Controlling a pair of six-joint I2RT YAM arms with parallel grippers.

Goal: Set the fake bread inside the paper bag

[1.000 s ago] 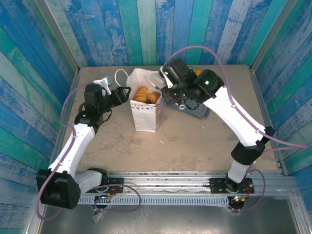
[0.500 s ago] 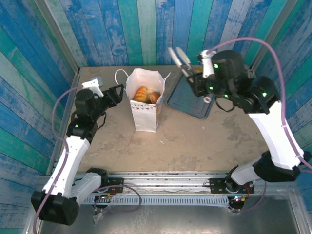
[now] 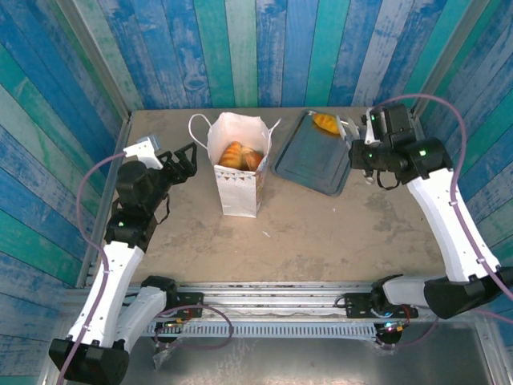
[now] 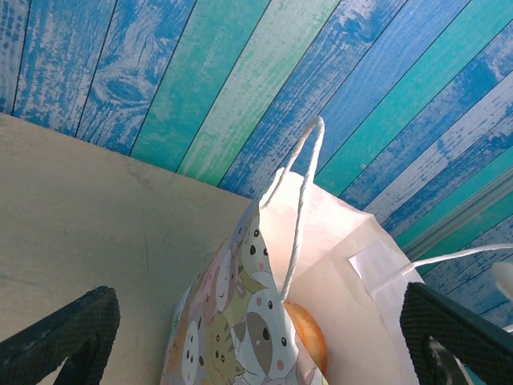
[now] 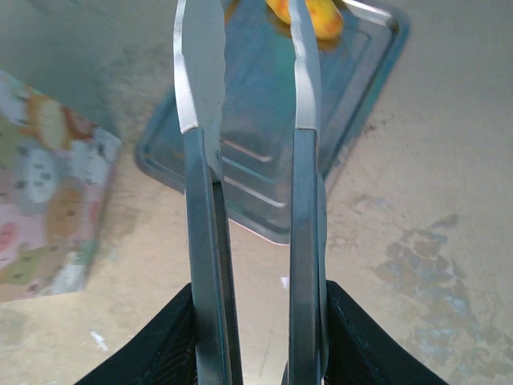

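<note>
Left gripper (image 3: 184, 160) hangs just left of the paper bag (image 3: 238, 180), jaws spread wide and empty, not touching it; the white bag stands upright on the table (image 3: 321, 233), mouth open, with golden fake bread (image 3: 240, 155) inside; right gripper (image 5: 256, 345) is clamped around metal tongs (image 5: 196, 120), their tips apart above the grey tray (image 5: 256, 160); one orange pastry (image 3: 326, 123) lies at the tray's far end

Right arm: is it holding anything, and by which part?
Yes: the right end effector grips the metal tongs by both arms, well back from the tips.
</note>
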